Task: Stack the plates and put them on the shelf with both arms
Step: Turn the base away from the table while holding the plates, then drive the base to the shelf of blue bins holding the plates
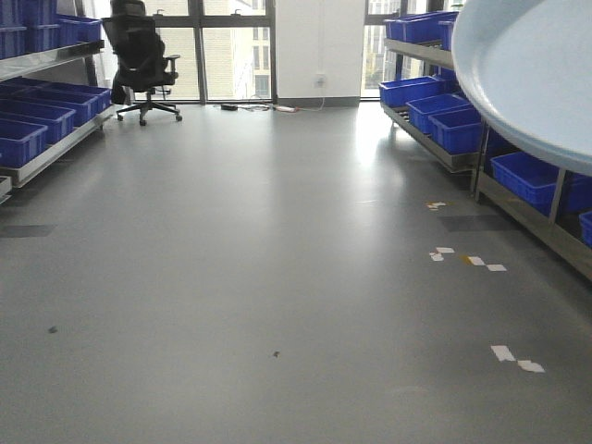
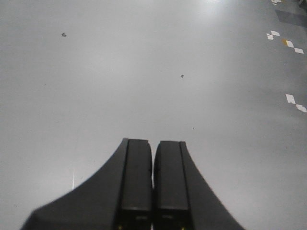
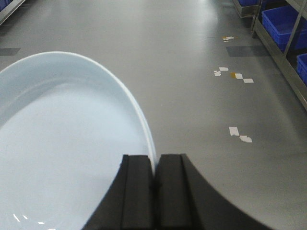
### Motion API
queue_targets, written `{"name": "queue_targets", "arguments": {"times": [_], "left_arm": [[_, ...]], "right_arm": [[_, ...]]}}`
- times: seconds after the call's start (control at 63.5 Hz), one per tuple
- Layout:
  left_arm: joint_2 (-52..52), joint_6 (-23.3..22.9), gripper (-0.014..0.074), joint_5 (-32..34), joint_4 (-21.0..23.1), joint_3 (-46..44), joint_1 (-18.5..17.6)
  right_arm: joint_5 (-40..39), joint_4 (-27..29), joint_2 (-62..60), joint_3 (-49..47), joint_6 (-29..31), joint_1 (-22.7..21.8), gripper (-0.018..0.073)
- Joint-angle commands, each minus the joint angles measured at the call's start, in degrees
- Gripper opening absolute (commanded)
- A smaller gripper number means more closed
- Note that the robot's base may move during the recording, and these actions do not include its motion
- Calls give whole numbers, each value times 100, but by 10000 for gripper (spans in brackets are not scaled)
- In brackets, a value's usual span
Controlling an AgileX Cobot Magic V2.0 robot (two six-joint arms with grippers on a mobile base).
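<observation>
Plate (image 3: 62, 143) is up in the air, not on any shelf; the right claw (image 3: 154, 165) is pinching its near right rim, fingers pressed on the edge. The rim looks doubled there, but I can't tell if that's two stacked. In the front view the plate (image 1: 536, 74) fills the top right corner, tilted, in front of the blue bins (image 1: 532, 176) on the right-hand shelf rack (image 1: 518, 199). Left claw (image 2: 153, 143) is pressed together with nothing in it, hanging over bare grey floor (image 2: 144, 72); office chair (image 1: 139, 55) sits far left by the windows.
</observation>
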State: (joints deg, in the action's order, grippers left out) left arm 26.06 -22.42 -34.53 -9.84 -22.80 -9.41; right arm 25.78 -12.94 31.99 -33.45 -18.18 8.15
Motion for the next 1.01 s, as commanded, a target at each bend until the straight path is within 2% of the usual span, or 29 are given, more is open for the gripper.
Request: {"name": "queue_targets", "arguments": {"times": [0.0, 0.991], "left_arm": [[37, -36, 90, 420, -23, -163, 4], [37, -36, 90, 420, -23, -163, 4]], "right_arm": [[-583, -75, -9, -193, 12, -24, 57], [-577, -75, -9, -193, 12, -24, 57]]}}
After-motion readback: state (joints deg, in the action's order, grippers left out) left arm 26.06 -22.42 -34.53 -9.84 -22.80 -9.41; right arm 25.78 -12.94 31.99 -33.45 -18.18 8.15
